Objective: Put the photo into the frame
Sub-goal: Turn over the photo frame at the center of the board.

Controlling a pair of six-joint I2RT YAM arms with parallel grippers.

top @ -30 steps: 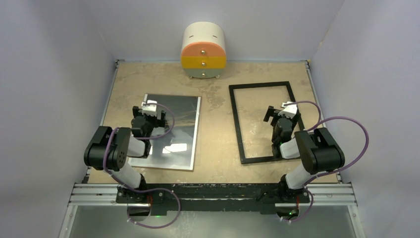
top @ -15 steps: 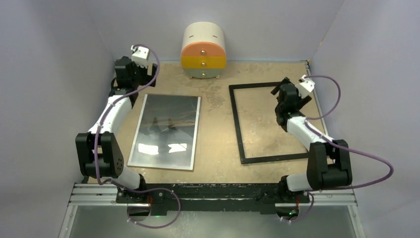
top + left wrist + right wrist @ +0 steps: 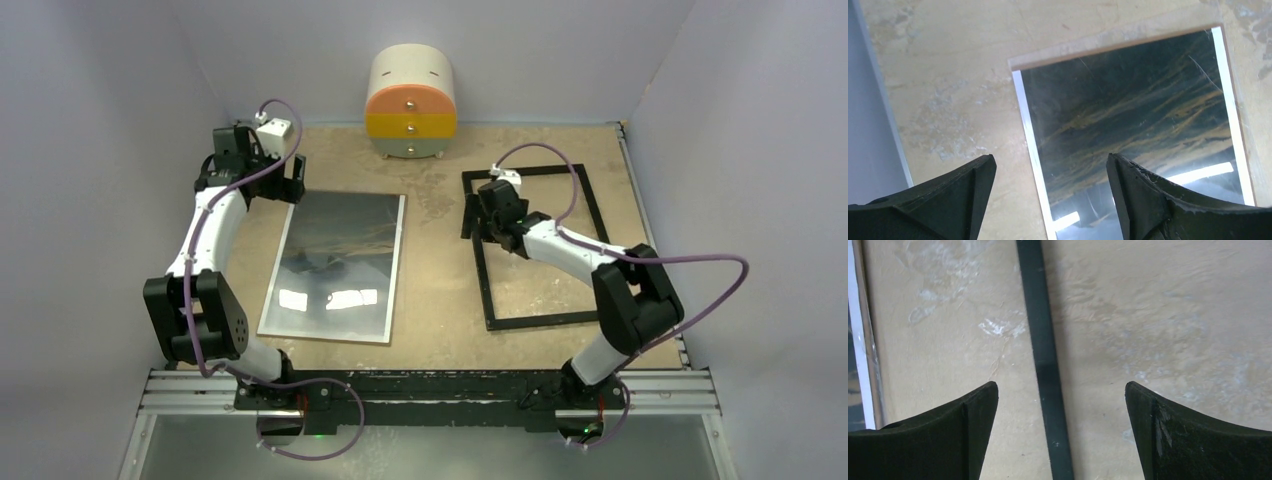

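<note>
**Reaching step: photo and frame apart, both hands empty**

Shows the photo (image 3: 335, 265) flat and face up on the left half of the surface (image 3: 440, 290), well apart from the frame (image 3: 540, 320) lying flat on the right half. Appears as a thin glossy rectangle: dusky grey-green landscape with ochre streaks, narrow white margin, bright glare bars toward the near end, fine scratches in the left wrist view. Reveals a tan strip (image 3: 1108, 44) just beyond the far and right margins; cannot tell what it belongs to. Presents the frame as a slim matt black rectangle, with the mottled beige surface visible through the opening and no pane discernible.

Places the left hand (image 3: 285, 183) above the photo's far-left corner, jaws spread wide and holding nothing. Places the right hand (image 3: 485, 222) above the frame's left rail, jaws likewise wide apart and empty, the rail running between them.

Reads as the approach, nothing yet lifted. Calls next, on this judgement, for lowering the right hand to the frame's left rail and closing the jaws on it. Includes a rounded drawer unit (image 3: 412, 105) at the far edge.
</note>
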